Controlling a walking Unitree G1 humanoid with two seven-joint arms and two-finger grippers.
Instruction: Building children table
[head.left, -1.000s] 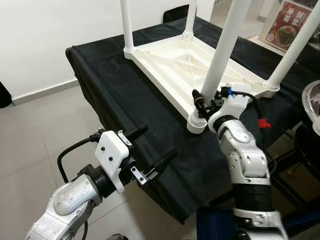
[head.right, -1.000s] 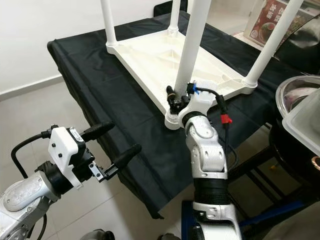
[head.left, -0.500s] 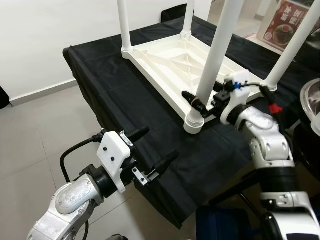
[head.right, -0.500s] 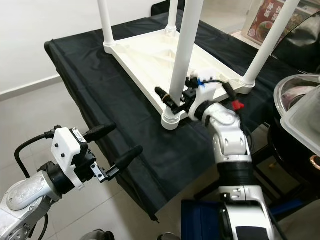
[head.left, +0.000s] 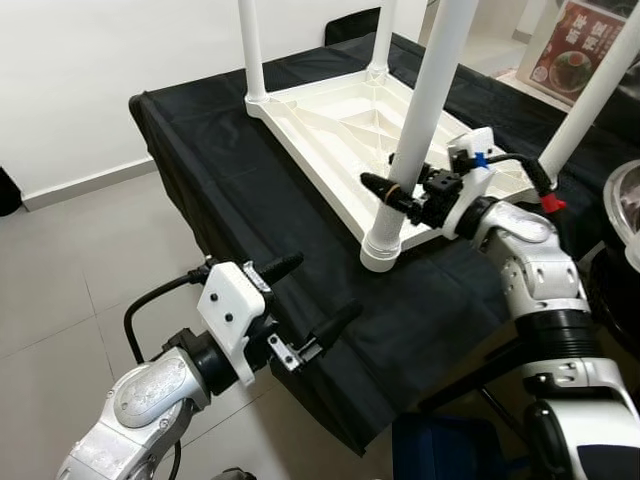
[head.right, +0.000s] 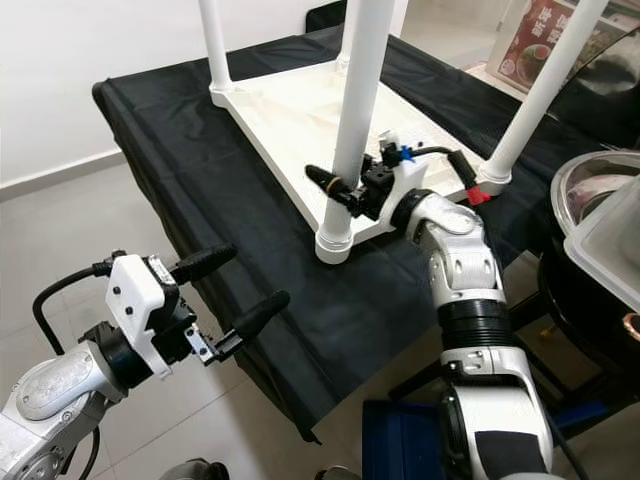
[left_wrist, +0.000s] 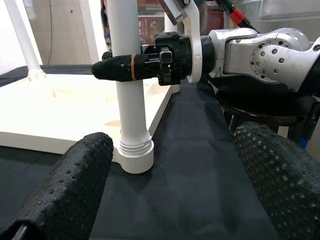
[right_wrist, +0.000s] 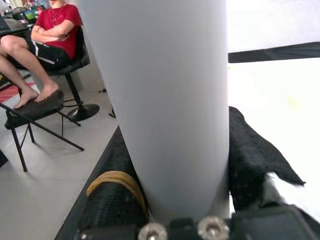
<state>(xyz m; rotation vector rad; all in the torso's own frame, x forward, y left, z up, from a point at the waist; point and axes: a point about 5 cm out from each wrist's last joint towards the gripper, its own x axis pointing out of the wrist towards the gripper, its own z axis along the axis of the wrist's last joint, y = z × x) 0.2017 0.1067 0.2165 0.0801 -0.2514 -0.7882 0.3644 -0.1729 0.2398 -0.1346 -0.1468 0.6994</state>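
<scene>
A white plastic children's table (head.left: 330, 120) lies upside down on a black-draped table (head.left: 220, 170), its legs pointing up. My right gripper (head.left: 397, 192) is shut on the nearest leg (head.left: 425, 110), a little above the leg's socket (head.left: 380, 250). In the right wrist view the leg (right_wrist: 160, 90) sits tight between both black fingers (right_wrist: 112, 200). My left gripper (head.left: 312, 292) hangs open over the floor, off the draped table's near edge, facing that leg (left_wrist: 125, 50). Nothing is between its fingers (left_wrist: 70, 190).
A metal bowl (head.left: 628, 205) stands at the far right, a poster (head.left: 590, 45) behind it. A blue bin (head.left: 440, 450) sits on the floor below my right arm. A person sits on a chair (right_wrist: 45, 35) beyond the table. Grey tiled floor (head.left: 70, 290) lies left.
My right arm has swung from in front of the leg round to its right side, still clamped on it. The leg's socket sits slightly further left. My left gripper has barely moved.
</scene>
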